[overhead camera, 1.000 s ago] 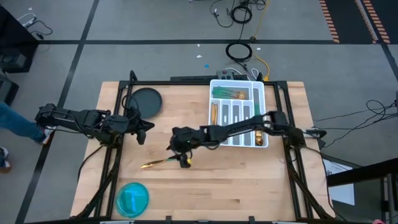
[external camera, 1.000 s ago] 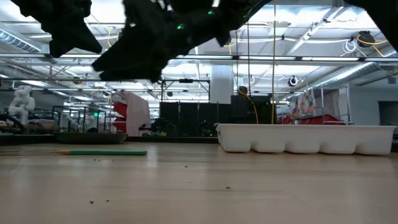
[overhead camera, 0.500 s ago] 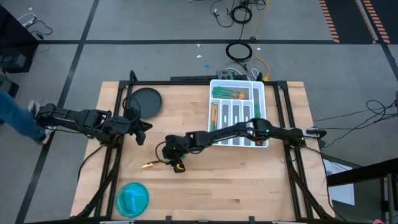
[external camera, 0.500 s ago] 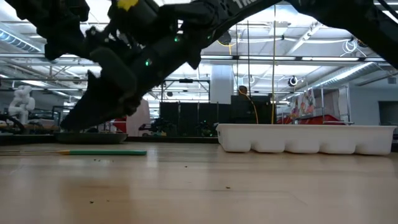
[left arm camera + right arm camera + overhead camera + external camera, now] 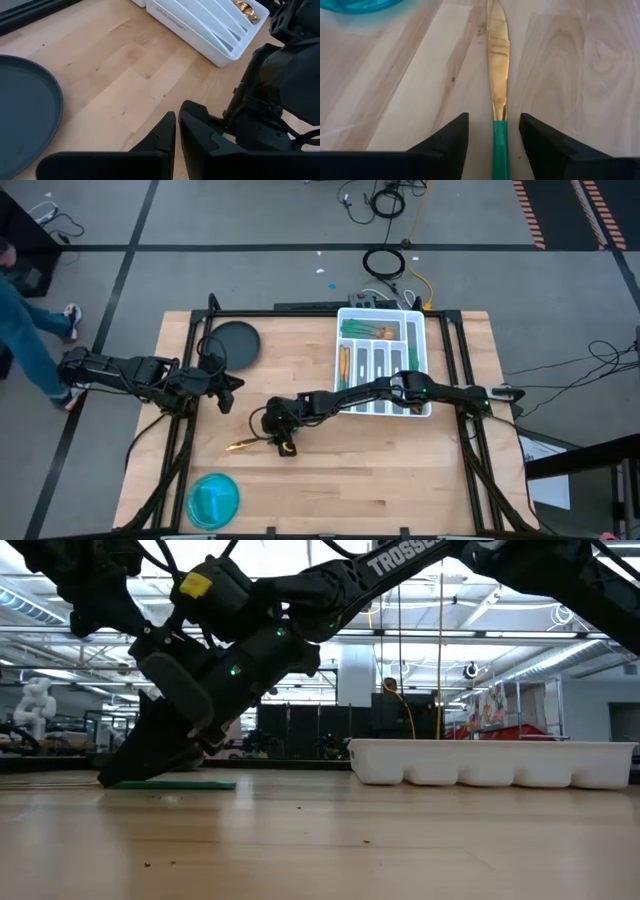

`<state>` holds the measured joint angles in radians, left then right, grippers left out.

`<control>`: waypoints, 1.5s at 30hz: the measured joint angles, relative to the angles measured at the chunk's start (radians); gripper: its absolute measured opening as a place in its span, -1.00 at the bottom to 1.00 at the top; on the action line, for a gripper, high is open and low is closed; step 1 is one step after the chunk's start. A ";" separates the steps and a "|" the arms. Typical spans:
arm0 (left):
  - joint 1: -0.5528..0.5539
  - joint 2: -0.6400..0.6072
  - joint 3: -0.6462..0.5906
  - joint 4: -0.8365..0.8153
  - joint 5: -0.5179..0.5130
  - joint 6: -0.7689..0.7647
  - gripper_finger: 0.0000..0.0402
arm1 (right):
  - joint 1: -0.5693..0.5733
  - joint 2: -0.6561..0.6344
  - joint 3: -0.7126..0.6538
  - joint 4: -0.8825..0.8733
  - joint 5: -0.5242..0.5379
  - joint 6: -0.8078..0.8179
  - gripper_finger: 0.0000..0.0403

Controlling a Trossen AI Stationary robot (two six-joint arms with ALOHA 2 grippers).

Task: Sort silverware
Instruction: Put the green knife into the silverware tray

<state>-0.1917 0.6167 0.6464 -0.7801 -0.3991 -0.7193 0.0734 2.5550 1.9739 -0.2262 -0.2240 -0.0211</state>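
Note:
A knife [image 5: 243, 444] with a gold blade [image 5: 498, 75] and a green handle [image 5: 500, 150] lies flat on the wooden table, left of centre. My right gripper [image 5: 494, 121] is low over it and open. Its two fingers stand on either side of the handle where it joins the blade, with a gap on each side. In the low view the right gripper [image 5: 150, 770] reaches down to the green handle [image 5: 185, 784]. My left gripper [image 5: 228, 385] hangs shut above the table's left part. More silverware [image 5: 368, 331] lies in the white tray [image 5: 339, 345].
A dark round plate [image 5: 235, 343] sits at the far left, and a teal bowl [image 5: 213, 498] at the near left edge. The white divided tray [image 5: 490, 762] stands at the far right. A person [image 5: 25, 340] walks past the table's left side.
My right gripper has come down and toward the table's left, tipping further downward, until its fingers straddle the knife's handle. The knife has not moved. The person at the left has walked on.

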 joint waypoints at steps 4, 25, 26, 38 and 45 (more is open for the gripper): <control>0.000 0.000 0.000 -0.001 -0.002 0.002 -0.84 | 0.001 0.011 0.001 -0.038 0.013 -0.015 -0.39; 0.000 0.000 0.000 -0.015 -0.001 -0.001 -0.84 | 0.031 -0.072 -0.011 -0.158 0.141 0.119 -0.99; 0.000 0.000 0.000 -0.015 -0.001 -0.001 -0.84 | 0.028 -0.080 -0.012 -0.175 0.141 0.146 -1.00; 0.000 0.000 0.000 -0.015 -0.002 0.001 -0.84 | 0.019 -0.181 -0.011 -0.291 0.206 0.268 -1.00; 0.000 0.000 0.000 -0.015 -0.018 0.000 -0.84 | -0.001 -0.210 -0.009 -0.420 0.229 0.345 -1.00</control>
<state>-0.1917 0.6170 0.6464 -0.7948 -0.4170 -0.7197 0.0720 2.3448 1.9652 -0.6464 0.0048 0.3240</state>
